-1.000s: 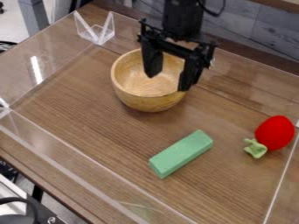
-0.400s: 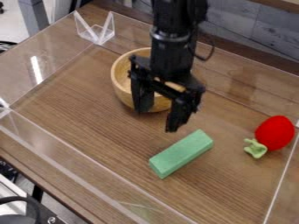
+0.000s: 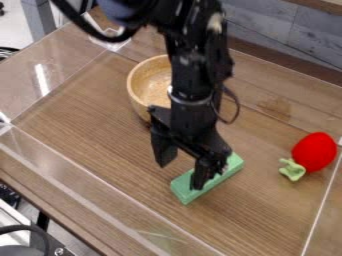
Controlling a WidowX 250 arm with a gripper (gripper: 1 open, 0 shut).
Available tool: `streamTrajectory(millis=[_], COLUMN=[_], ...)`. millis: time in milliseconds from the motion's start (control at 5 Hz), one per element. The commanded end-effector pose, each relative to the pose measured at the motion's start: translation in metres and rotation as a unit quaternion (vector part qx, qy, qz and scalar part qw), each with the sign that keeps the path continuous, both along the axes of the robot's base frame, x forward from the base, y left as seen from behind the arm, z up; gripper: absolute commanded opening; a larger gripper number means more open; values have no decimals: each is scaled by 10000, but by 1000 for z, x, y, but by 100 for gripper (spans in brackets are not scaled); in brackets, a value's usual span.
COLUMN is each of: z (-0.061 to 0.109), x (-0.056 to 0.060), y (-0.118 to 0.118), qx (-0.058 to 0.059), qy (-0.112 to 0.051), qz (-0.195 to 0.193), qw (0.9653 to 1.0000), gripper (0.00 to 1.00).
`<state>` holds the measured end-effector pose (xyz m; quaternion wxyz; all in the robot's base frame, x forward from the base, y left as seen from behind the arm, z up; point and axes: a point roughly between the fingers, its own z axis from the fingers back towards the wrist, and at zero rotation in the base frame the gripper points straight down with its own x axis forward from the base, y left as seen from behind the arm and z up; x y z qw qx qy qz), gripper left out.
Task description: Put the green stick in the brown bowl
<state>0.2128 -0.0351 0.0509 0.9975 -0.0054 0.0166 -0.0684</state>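
The green stick (image 3: 211, 179), a flat mint-green block, lies on the wooden table in front of the brown bowl (image 3: 151, 88). My gripper (image 3: 185, 165) points down over the stick's left half, open, with one finger (image 3: 166, 150) to the left of the block and the other finger (image 3: 205, 173) over its top face. Whether the fingers touch the stick I cannot tell. Nothing is held. The bowl stands behind the arm, its right side hidden by it, and its visible inside is bare.
A red strawberry toy (image 3: 314, 153) with a pale green stem lies at the right. Clear plastic walls (image 3: 40, 90) ring the table, and a clear bracket (image 3: 106, 33) stands at the back left.
The arm has come from above the bowl toward the camera and down, so the open gripper now stands over the green stick. The stick, the bowl and the strawberry have not moved.
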Motion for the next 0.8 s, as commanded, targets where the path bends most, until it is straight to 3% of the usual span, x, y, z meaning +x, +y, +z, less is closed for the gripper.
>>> streamTrajectory(millis=[0, 200, 600], z=[-2, -3, -26], x=[-1, -4, 0], y=[1, 1, 9], qx=[-57, -108, -211], qy=[-397, -612, -860], qz=[-35, 9, -580], qw=[9992, 9981, 9944], gripper=[100, 100, 100])
